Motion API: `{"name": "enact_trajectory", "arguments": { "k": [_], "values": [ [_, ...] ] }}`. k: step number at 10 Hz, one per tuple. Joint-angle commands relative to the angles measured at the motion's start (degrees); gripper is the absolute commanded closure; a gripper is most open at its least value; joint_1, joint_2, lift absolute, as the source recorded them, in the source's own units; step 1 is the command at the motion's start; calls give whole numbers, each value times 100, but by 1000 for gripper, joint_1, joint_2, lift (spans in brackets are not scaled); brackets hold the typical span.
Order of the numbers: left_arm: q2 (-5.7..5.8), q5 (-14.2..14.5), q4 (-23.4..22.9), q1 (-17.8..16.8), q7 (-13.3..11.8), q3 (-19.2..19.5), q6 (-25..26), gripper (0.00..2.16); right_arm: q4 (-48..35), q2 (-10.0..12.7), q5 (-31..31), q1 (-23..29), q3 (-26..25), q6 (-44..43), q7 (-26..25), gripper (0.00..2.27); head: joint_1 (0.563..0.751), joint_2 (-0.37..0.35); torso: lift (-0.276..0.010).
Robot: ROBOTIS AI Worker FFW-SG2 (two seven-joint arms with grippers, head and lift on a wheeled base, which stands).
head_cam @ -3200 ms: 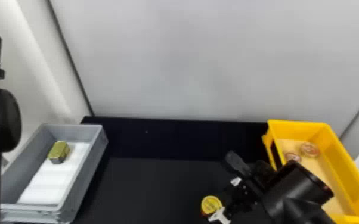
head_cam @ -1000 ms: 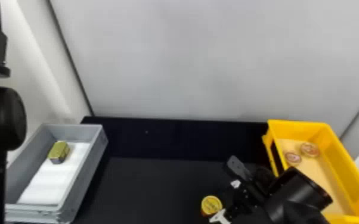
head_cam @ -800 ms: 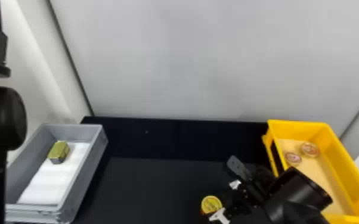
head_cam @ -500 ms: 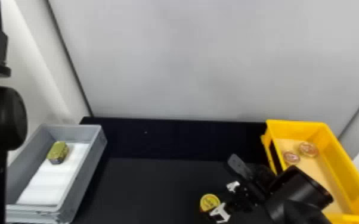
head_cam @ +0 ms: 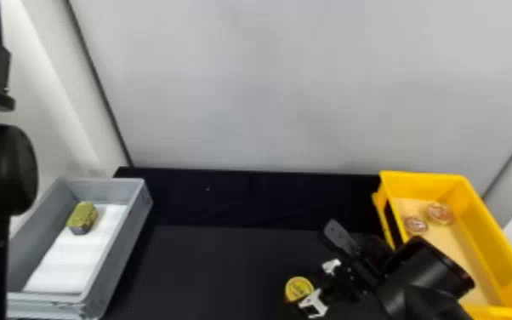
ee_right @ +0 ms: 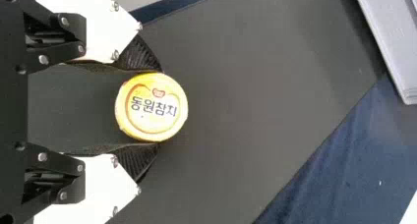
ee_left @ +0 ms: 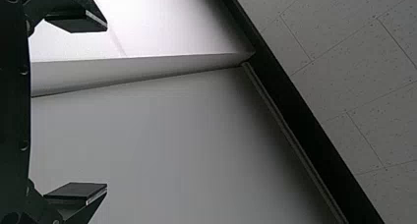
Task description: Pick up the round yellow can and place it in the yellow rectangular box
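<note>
Your right pincer [head_cam: 305, 289] is closed on the round yellow can [ee_right: 151, 107], a finger against each side; as far as you can tell, the can is low over or on the black table [head_cam: 208, 264]. Further right, your yellow rectangular box [head_cam: 484, 230] holds two round items [head_cam: 439, 213]. Your left arm [head_cam: 2, 170] is at the far left, by the grey bin [head_cam: 119, 251].

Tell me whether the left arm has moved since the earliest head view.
Yes. The left arm has shifted slightly toward the robot's right, narrowing the sideways gap to the grey box.
</note>
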Motion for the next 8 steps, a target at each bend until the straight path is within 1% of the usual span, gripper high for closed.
{"name": "enact_trajectory", "arguments": {
  "k": [1,3,4,6,7,8],
  "values": [
    [23,10,0,26,0,24,0,127,-368,-58,23,36,-15,275,71,612,663,54,-10],
    [58,28,-9,35,0,42,35,127,-1159,-146,190,159,-270,741,221,612,663,54,-10],
    [67,28,-18,35,-9,42,79,127,-1598,-199,375,203,-428,988,282,612,663,54,-10],
    [119,19,-88,26,-27,51,176,127,-2328,-252,823,256,-920,1313,493,612,663,54,-10],
    [111,19,-97,26,-27,59,193,127,-2679,-304,1017,264,-1140,1506,520,612,663,54,-10],
    [111,19,-97,8,-35,51,202,127,-2943,-383,1237,264,-1307,1647,652,612,663,54,-10]
  ]
}}
